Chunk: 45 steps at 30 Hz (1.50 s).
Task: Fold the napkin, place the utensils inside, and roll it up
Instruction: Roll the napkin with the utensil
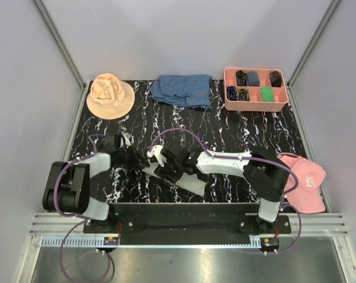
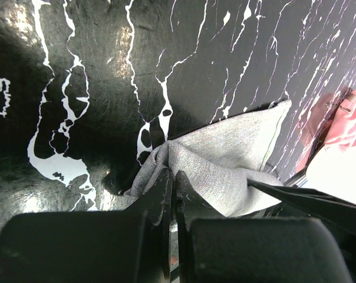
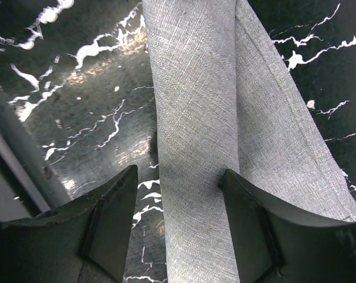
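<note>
The light-grey napkin (image 1: 191,185) lies as a narrow roll on the black marbled table near its front edge, between my two grippers. My left gripper (image 1: 140,159) is shut, and a bunched end of the napkin (image 2: 225,162) is pinched at the left gripper's (image 2: 173,177) tips. My right gripper (image 1: 168,169) is open. In the right wrist view the right gripper (image 3: 179,172) straddles the napkin roll (image 3: 193,118), its fingers standing on either side of it with a gap on the left side. The utensils are hidden.
A tan bucket hat (image 1: 110,94) sits at the back left, and a blue checked cloth (image 1: 183,89) at the back middle. A pink tray (image 1: 227,88) with small dark items stands at the back right. A pink cap (image 1: 305,181) lies at the right front edge.
</note>
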Each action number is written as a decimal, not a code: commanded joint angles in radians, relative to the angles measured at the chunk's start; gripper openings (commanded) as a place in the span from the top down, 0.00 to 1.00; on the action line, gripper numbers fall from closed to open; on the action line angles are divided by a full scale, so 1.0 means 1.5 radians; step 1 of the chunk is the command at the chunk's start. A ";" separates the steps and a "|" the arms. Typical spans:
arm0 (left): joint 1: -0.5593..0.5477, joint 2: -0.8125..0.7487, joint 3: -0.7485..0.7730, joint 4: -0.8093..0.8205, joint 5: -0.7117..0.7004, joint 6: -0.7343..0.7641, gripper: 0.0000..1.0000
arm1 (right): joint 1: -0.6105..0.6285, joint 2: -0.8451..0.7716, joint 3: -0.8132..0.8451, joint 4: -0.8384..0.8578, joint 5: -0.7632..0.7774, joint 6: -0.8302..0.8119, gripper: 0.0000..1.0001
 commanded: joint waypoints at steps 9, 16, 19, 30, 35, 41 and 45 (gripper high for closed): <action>-0.002 0.010 0.032 -0.005 0.018 0.008 1.00 | 0.031 0.073 -0.006 -0.012 0.125 0.002 0.37; 0.001 -0.023 0.051 -0.033 0.010 0.014 0.78 | 0.029 0.088 -0.009 -0.016 0.087 0.016 0.66; 0.008 -0.055 0.055 -0.053 -0.014 0.019 0.61 | 0.023 0.066 -0.014 -0.002 0.015 0.014 0.70; 0.019 -0.184 -0.015 -0.085 -0.083 0.014 0.41 | -0.105 0.069 0.023 0.016 -0.322 0.036 0.72; 0.019 -0.192 -0.039 -0.057 -0.062 0.008 0.43 | -0.143 0.112 0.048 0.016 -0.412 0.058 0.73; 0.019 -0.175 -0.057 -0.011 -0.031 0.007 0.45 | -0.168 0.162 0.072 0.020 -0.483 0.065 0.73; 0.019 -0.147 -0.062 0.008 -0.025 0.006 0.49 | -0.176 0.178 0.084 0.020 -0.500 0.068 0.74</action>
